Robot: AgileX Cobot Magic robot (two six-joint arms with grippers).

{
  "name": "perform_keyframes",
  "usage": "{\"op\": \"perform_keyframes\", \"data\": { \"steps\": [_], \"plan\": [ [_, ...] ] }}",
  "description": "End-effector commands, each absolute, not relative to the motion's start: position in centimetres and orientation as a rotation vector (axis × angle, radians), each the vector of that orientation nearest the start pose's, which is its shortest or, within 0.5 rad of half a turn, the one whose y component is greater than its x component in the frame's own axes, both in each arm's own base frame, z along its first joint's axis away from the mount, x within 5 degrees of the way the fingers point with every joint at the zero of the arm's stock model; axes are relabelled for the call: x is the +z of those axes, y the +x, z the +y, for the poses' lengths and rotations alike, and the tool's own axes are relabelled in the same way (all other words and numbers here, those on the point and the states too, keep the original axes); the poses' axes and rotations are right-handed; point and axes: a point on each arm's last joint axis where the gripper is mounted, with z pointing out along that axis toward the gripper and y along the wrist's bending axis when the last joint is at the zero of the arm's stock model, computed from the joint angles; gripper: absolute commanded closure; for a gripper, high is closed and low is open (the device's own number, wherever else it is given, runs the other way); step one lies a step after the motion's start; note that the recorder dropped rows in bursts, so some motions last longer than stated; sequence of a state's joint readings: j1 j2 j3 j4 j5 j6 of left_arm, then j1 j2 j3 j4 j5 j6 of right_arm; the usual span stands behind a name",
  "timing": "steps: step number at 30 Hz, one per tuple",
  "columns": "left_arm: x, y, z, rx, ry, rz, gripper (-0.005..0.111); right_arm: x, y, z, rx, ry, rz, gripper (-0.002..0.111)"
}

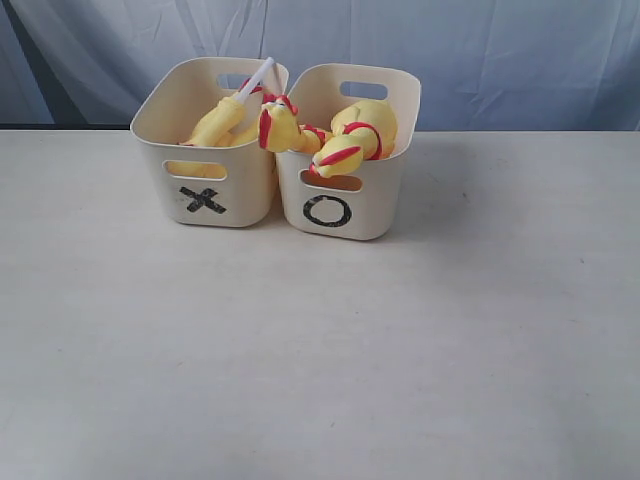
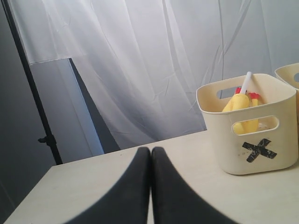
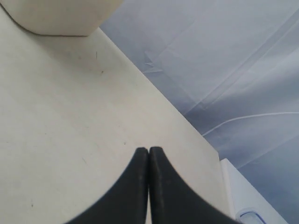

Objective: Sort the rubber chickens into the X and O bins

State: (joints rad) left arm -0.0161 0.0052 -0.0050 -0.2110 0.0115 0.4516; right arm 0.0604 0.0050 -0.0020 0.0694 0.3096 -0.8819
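Note:
Two cream bins stand side by side at the back of the table. The X bin on the left holds a yellow rubber chicken with a white tube. The O bin on the right holds curled yellow and red chickens, and one chicken lies across the rims of both bins. The left wrist view shows the X bin with a chicken inside. My left gripper and right gripper are both shut and hold nothing. Neither arm shows in the exterior view.
The pale table stretches in front of the bins. A light curtain hangs behind it. A dark stand pole rises beyond the table edge in the left wrist view. A cream bin's corner shows in the right wrist view.

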Motion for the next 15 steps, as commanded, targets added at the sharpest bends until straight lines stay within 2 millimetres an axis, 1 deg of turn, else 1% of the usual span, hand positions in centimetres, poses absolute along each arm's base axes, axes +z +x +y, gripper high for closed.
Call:
{"op": "perform_keyframes", "data": {
  "steps": [1,12,15],
  "plan": [
    [21.24,5.62,-0.15,0.175,0.198,1.481,0.106,18.57,5.41,0.56,-0.505,-0.774,1.642,0.108],
    [21.24,5.62,-0.15,0.175,0.198,1.481,0.106,18.68,5.43,0.56,-0.508,-0.768,1.632,0.108],
    [20.57,5.64,-0.28,0.158,0.217,1.554,0.106,18.73,5.44,0.55,-0.512,-0.767,1.626,0.108]
  ]
}}
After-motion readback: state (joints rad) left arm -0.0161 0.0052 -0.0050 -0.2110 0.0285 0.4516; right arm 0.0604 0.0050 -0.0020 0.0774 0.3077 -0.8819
